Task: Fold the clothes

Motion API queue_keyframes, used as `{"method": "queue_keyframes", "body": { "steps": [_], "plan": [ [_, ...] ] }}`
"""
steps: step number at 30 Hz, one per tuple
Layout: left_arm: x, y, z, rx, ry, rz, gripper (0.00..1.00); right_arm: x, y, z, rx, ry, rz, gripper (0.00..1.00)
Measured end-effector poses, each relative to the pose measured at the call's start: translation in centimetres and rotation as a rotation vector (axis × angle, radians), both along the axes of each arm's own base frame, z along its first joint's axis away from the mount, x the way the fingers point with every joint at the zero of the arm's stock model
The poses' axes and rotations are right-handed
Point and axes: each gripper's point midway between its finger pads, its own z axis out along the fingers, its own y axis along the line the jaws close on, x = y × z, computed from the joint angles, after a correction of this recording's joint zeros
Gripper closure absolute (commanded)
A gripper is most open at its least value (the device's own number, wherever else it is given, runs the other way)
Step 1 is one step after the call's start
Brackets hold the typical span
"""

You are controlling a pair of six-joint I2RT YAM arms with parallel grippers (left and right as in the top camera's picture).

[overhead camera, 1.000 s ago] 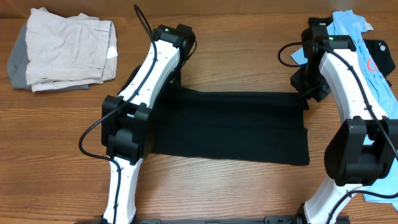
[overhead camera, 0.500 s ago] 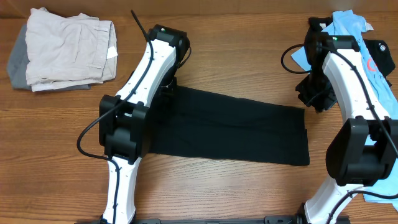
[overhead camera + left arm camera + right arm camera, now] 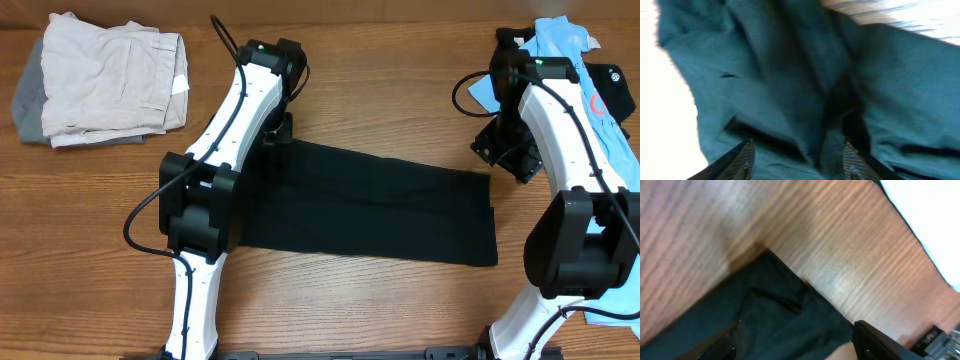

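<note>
Both let go! Left claw (image 3: 797, 159) and right claw (image 3: 800, 342) have sprung open, and the black shirt's (image 3: 370, 210) far edge has dropped, slanting, onto the desk (image 3: 400, 90).

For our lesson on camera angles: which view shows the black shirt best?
Overhead: nearly the whole black shirt is visible, laid out as a long flat band. The left wrist view gives only blurred folds close up; the right wrist view shows just one corner.

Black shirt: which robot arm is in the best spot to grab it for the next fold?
Probably left. The left fingers hang right over the folded black fabric shirt, cloth filling that wrist view. The right fingers sit only at the shirt's corner, with much bare wooden table showing.
</note>
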Motion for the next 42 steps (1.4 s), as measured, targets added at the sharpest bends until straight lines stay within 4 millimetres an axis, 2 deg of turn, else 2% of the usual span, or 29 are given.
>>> {"method": "queue_keyframes", "body": {
  "steps": [4,8,11,13,16,18,20,22,23,25,27,29,33,39,42],
  "plan": [
    [-0.3,-1.0,-0.2,-0.057,0.017,-0.002,0.54,-0.2,0.0,-0.9,0.002,0.007,0.006,0.27],
    [-0.5,-1.3,-0.2,-0.075,0.027,0.005,0.68,-0.2,0.0,-1.8,0.002,0.005,0.008,0.26],
    [-1.3,-0.8,-0.1,-0.053,0.057,0.019,0.70,-0.3,0.0,-2.4,0.003,0.007,0.010,0.25],
    [-1.6,-0.4,0.1,-0.030,0.064,0.035,0.75,-0.5,0.0,-2.8,0.003,0.013,0.010,0.24],
    [-1.5,0.1,0.5,0.000,0.045,0.046,0.74,-0.7,0.0,-3.2,0.004,0.017,0.014,0.21],
    [-1.3,0.3,1.1,0.010,0.026,0.046,0.67,-0.4,0.1,-3.4,0.006,0.008,0.025,0.18],
    [-1.1,0.3,2.0,0.010,-0.005,0.047,0.54,-0.2,0.1,-3.4,0.011,0.001,0.037,0.18],
    [-0.8,0.0,3.2,-0.002,-0.049,0.037,0.48,-0.1,0.2,-3.4,0.019,-0.003,0.041,0.17],
    [-0.6,-0.3,3.9,-0.012,-0.073,0.030,0.41,-0.1,0.3,-3.5,0.023,-0.002,0.042,0.17],
    [-0.7,-1.1,5.2,-0.040,-0.104,0.001,0.14,-0.1,0.4,-3.5,0.030,0.000,0.045,0.17],
    [-1.0,-2.1,6.0,-0.074,-0.111,-0.030,0.10,-0.1,0.6,-3.5,0.041,0.003,0.053,0.17],
    [-1.4,-3.1,6.1,-0.100,-0.104,-0.058,0.10,-0.2,0.8,-3.6,0.057,0.006,0.064,0.16],
    [-1.8,-4.2,4.9,-0.117,-0.063,-0.090,0.13,-0.2,1.3,-3.6,0.089,0.013,0.090,0.16],
    [-1.6,-4.2,0.3,-0.092,0.037,-0.092,0.21,-0.3,1.5,-3.7,0.101,0.016,0.103,0.16],
    [-1.5,-3.5,-1.5,-0.079,0.076,-0.074,0.23,-0.2,1.5,-3.7,0.102,0.016,0.106,0.16]
  ]
}}
